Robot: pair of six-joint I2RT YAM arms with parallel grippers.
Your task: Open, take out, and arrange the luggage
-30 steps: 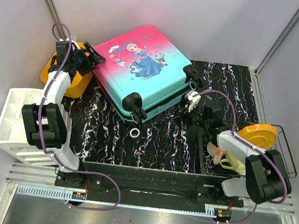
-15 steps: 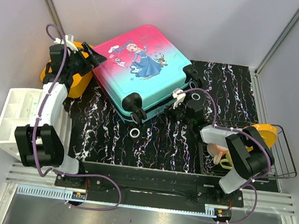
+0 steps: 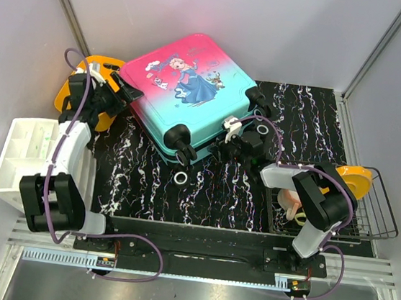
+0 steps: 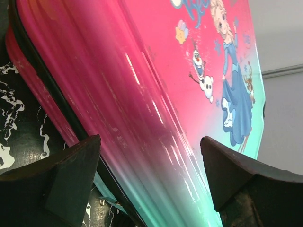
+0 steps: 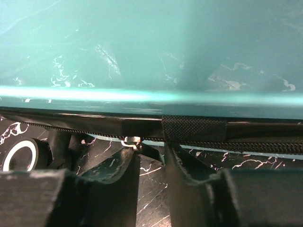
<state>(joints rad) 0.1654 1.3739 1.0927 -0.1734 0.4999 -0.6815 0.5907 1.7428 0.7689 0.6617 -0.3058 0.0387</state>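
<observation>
The luggage (image 3: pixel 189 91), a teal-to-pink hard-shell suitcase with a princess print, lies flat and closed at the back of the table, with its black wheels (image 3: pixel 183 148) toward me. My left gripper (image 3: pixel 125 91) is open at its left edge. In the left wrist view the fingers (image 4: pixel 52 184) stand wide apart, with the pink shell (image 4: pixel 142 94) filling the view between them. My right gripper (image 3: pixel 219 146) is at the near right edge. In the right wrist view its jaws (image 5: pixel 152 161) stand a narrow gap apart just below the black zipper band (image 5: pixel 194 130), with a metal zipper slider (image 5: pixel 130 141) at the left fingertip.
An orange bin (image 3: pixel 76 92) sits behind my left arm. A white rack (image 3: pixel 18 162) stands at the left edge. A wire basket (image 3: pixel 381 214) with an orange plate (image 3: pixel 353 178) is at the right. A small white ring (image 3: pixel 181 178) is the rim of one of the suitcase's wheels.
My right arm has swung left from the basket to the suitcase's near right edge. My left gripper has shifted slightly along the left edge. The suitcase has not moved.
</observation>
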